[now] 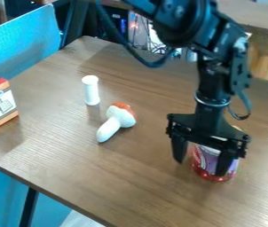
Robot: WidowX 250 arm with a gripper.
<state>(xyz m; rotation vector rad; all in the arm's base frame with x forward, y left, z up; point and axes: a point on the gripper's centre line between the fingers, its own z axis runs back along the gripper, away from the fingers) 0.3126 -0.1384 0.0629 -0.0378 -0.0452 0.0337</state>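
Red-and-purple cylindrical container [208, 165], likely steadied by its base, stands inside brown wooden table [118, 190]'s front edge, beside released black two-finger gripper [200, 166].

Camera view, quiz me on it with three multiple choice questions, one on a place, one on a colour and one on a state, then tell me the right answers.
1. Where is the red and purple container?
A. On the floor
B. At the pincer
C. Beside the blue panel

2. What colour is the slim cylinder?
A. White
B. Green
C. Black

3. How is the toy mushroom placed?
A. Upright on its stem
B. Upside down on its cap
C. Lying over on its side

Answers:
1. B: the container shows right behind the pincer's fingers.
2. A: the cylinder is white from top to base.
3. C: its pale stem stretches out along the surface, away from the orange-red cap.
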